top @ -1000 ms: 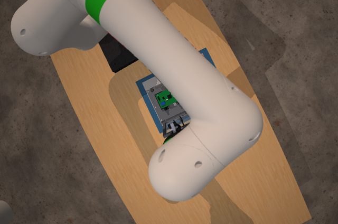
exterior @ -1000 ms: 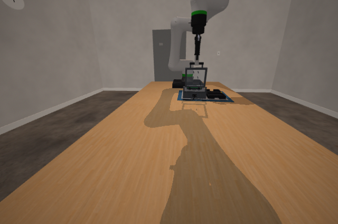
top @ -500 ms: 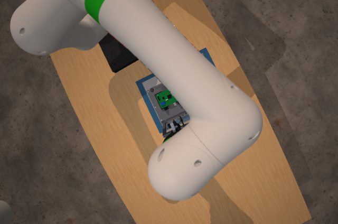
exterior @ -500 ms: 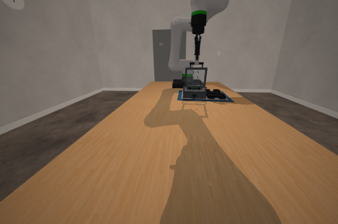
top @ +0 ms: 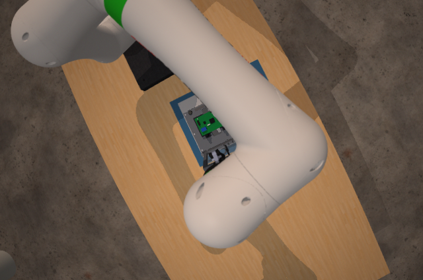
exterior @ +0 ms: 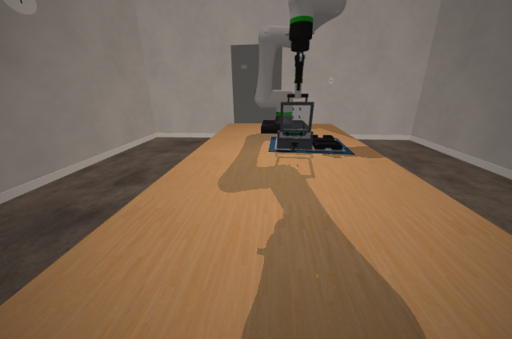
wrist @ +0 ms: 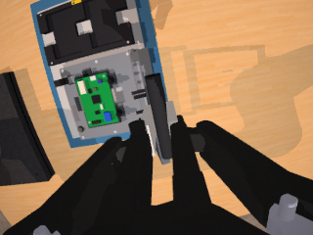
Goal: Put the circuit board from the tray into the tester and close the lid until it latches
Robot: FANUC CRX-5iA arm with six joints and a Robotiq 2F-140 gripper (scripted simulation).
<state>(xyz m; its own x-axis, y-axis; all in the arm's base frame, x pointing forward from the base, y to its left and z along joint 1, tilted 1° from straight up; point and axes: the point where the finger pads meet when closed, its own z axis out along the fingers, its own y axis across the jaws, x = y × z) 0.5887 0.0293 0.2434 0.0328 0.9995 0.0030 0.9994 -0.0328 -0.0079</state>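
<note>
The green circuit board (top: 208, 123) (wrist: 98, 100) lies face up on the plate of the grey tester (top: 191, 110) (exterior: 294, 143) (wrist: 129, 66). Whether its holes sit over the pins is too small to tell. The tester's clear lid (exterior: 282, 117) (wrist: 156, 101) stands open, nearly upright, and the wrist view shows it edge-on. My gripper (top: 215, 158) (exterior: 298, 92) (wrist: 160, 115) comes down from above and is shut on the lid's handle (exterior: 298, 97) at the lid's top edge. The black tray (exterior: 328, 143) (wrist: 59, 26) beside the tester shows both pockets empty.
Tester and tray sit on a blue mat (top: 177, 106) (exterior: 349, 151) (wrist: 147, 0) on the long wooden table. The robot's black base (top: 147, 69) (wrist: 20, 131) stands just behind the mat. The arm hides most of the mat in the top view.
</note>
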